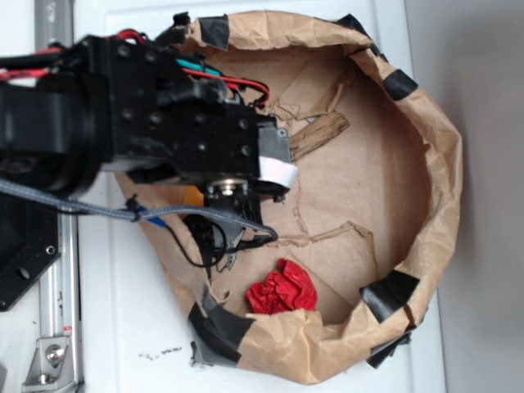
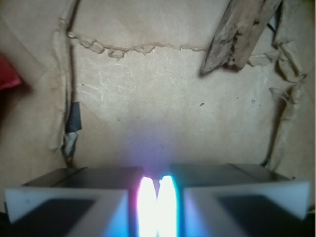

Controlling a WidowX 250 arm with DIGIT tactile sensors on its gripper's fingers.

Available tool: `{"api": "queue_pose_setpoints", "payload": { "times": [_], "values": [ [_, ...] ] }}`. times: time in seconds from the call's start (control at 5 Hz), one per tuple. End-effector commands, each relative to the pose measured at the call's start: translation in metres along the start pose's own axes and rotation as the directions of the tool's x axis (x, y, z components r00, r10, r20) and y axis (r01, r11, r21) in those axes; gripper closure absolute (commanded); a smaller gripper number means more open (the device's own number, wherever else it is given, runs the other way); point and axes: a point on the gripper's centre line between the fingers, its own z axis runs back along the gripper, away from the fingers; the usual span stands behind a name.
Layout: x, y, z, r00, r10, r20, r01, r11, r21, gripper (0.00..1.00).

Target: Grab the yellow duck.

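Observation:
The yellow duck does not show clearly in either view. Only a small orange-yellow patch (image 1: 192,196) peeks out under the arm, and I cannot tell what it is. My gripper (image 1: 280,173) hangs over the brown paper floor near the left side of the paper-walled pen. In the wrist view the gripper (image 2: 158,197) has its two bright pads pressed together with nothing between them. Only bare paper lies below and ahead of it.
A brown splintery wood piece (image 1: 319,133) lies just right of the gripper, and shows at the top right of the wrist view (image 2: 237,32). A red cloth wad (image 1: 282,288) sits by the lower wall, at the wrist view's left edge (image 2: 7,71). The crumpled paper wall (image 1: 446,164) rings the area.

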Motion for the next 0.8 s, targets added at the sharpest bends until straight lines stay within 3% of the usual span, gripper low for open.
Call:
{"api": "queue_pose_setpoints", "payload": {
  "times": [0.0,0.6],
  "values": [
    [0.003,-0.004,0.004,1.0,-0.006,0.001,0.006,1.0,0.0,0.0],
    [-0.01,-0.019,-0.017,0.995,-0.062,-0.076,0.061,0.998,-0.026,0.0]
  ]
}}
